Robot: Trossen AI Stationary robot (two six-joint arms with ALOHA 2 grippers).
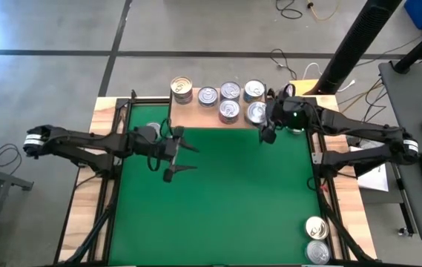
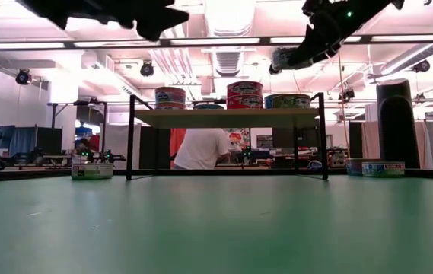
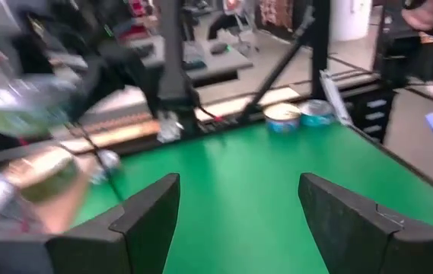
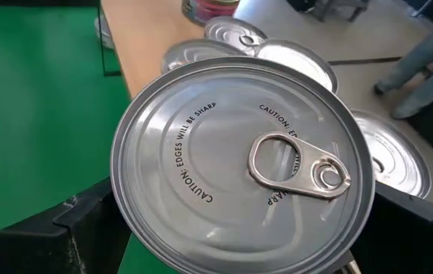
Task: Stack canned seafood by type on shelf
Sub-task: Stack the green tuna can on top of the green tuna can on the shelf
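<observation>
The shelf (image 1: 196, 115) stands at the table's far edge with several tins of canned seafood on its board: a gold-topped stack (image 1: 182, 89) at its left end and silver-topped tins (image 1: 230, 91) toward the right. My right gripper (image 1: 264, 124) is over the shelf's right end, shut on a silver-topped tin (image 4: 231, 160). My left gripper (image 1: 185, 158) hangs open above the green mat, left of centre, with nothing between its fingers (image 3: 151, 217). Two more tins (image 1: 315, 227) stand at the near right corner. My right gripper holds the tin by its side wall (image 4: 121, 202), one finger (image 4: 79, 228) on each side, the pull-tab top facing up. The fingers come from the table's right, slanting down. In the low view the tin (image 2: 283, 58) hangs tilted, clear of the tins on the shelf.
A lone tin (image 2: 92, 170) stands on the mat by the shelf's left legs. The shelf's black legs (image 2: 131, 137) rise at the far edge. The wooden table border (image 1: 84, 200) frames the mat. Beyond the table a person in a white shirt (image 2: 201, 148) is bent over.
</observation>
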